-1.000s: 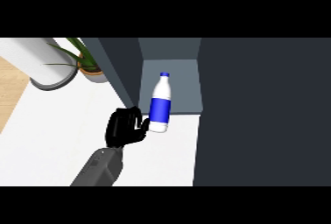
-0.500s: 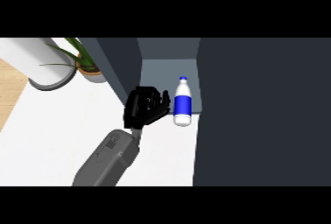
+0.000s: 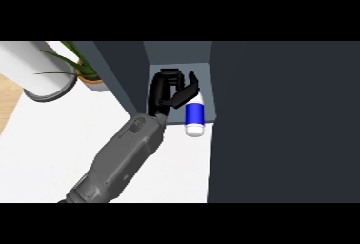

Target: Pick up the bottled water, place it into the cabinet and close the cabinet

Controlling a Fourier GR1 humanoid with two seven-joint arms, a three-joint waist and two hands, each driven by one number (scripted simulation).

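Bottled water (image 3: 194, 116) lying at the mouth of the open cabinet (image 3: 179, 57), blue label up, one white end toward the bench (image 3: 42, 143); fingers (image 3: 188, 90) of one black hand (image 3: 169, 93) laid over its far end, slightly spread, thumb alongside; whether curled round it cannot be told; which arm cannot be told; potted plant (image 3: 88, 71) and pale cylinder (image 3: 38, 71) standing to the left; dark cabinet door (image 3: 281, 124) filling the right.

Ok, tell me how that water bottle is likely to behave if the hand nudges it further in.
The bottled water lies on its side at the cabinet opening, so being round it would probably roll. Its smooth body may slip against the left hand. It looks rigid, so it should slide as one piece.
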